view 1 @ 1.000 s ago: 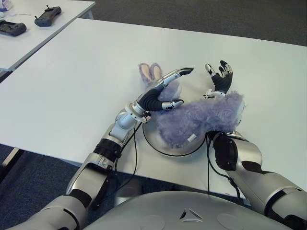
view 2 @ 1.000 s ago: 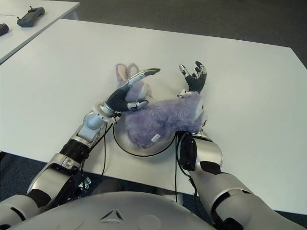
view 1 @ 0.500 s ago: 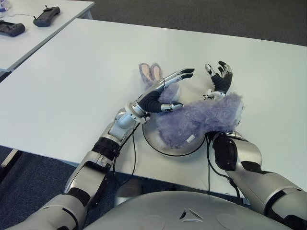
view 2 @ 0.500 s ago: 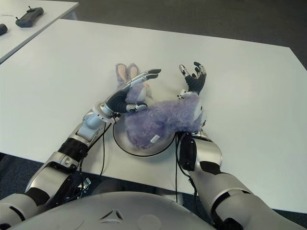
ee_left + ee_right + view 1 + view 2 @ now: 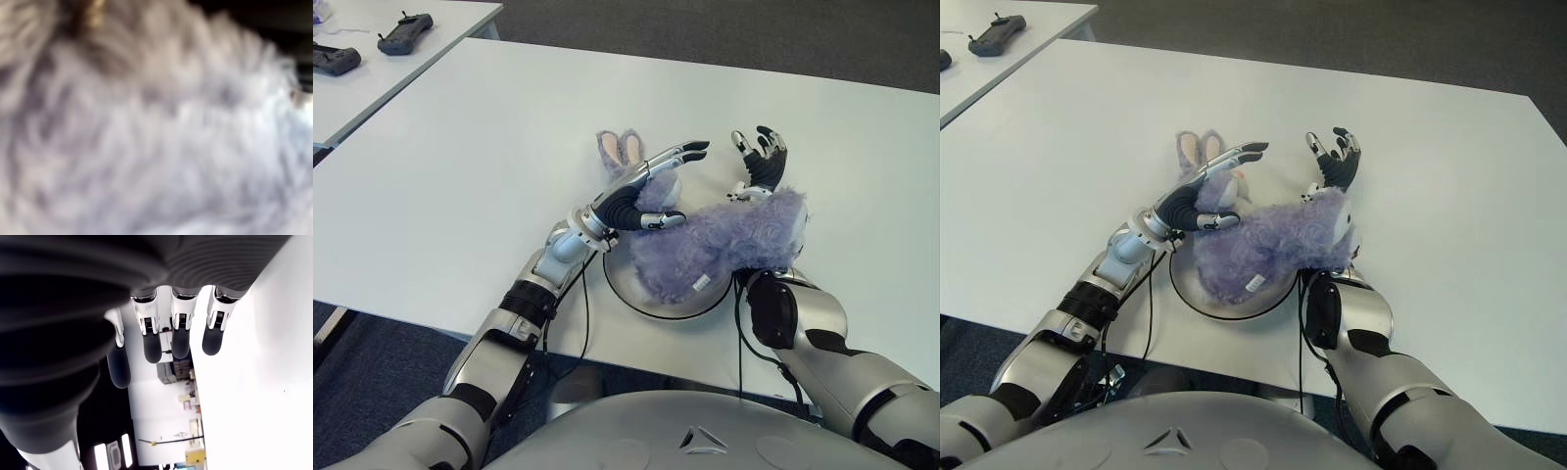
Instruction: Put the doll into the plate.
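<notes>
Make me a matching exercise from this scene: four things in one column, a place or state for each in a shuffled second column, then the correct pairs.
Things:
1. doll
2. plate
3. left hand
4. right hand

Places or states:
A. open, raised past the doll's far end, fingers up
B. on the table, under the doll
C. lying across the plate, ears toward the far side
D. open, over the doll's head, holding nothing

Pairs: 1-C, 2-B, 3-D, 4-A
</notes>
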You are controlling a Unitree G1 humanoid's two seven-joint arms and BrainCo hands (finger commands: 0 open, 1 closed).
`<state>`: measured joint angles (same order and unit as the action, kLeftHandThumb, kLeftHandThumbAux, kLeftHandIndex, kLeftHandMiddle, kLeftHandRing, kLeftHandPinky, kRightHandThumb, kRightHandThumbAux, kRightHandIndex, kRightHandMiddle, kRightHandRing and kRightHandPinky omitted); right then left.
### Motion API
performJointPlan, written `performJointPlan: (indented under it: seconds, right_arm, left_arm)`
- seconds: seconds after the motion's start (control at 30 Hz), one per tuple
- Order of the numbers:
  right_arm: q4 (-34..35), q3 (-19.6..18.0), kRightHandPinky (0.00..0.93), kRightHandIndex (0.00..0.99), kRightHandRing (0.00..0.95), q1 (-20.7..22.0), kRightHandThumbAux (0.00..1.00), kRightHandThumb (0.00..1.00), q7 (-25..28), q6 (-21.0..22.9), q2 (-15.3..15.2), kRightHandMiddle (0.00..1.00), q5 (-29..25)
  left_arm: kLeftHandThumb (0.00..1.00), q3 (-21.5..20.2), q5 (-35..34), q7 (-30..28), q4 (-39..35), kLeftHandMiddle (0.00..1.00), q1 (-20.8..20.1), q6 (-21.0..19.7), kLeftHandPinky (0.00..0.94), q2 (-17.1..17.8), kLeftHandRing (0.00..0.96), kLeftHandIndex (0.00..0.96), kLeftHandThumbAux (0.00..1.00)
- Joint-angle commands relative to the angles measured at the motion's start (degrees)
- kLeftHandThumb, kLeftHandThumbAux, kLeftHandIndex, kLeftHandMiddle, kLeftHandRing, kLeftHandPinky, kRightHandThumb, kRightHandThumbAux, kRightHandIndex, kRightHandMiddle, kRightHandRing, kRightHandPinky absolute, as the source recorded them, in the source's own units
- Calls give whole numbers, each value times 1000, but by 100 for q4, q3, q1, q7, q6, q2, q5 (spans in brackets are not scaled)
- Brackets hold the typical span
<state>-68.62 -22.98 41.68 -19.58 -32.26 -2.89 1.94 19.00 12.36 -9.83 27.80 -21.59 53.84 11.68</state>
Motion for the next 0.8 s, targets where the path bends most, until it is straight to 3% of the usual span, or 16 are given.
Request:
performJointPlan:
  seconds: [0.03, 0.37, 0.5, 0.8]
  right_arm:
    - [-920, -122, 126, 255, 107, -1593, 787, 52, -79, 764, 512, 148, -188]
    - [-921, -130, 122, 249, 108, -1588, 778, 32, -115, 782, 517, 153, -195]
    - [-921, -132, 122, 241, 105, -1590, 780, 33, -106, 775, 519, 150, -197]
    - [-919, -148, 100, 233, 96, -1588, 785, 47, -61, 765, 523, 139, -216]
  left_arm:
    - [258, 186, 390, -209, 720, 0, 586, -504, 0, 222, 0, 0, 283]
    - [253, 98, 88, -506, 469, 0, 504, -706, 0, 356, 0, 0, 268]
    - [227, 38, -308, -880, 22, 0, 395, -976, 0, 538, 0, 0, 253]
    - [199, -65, -602, -1085, -646, 0, 457, -1204, 0, 798, 0, 0, 223]
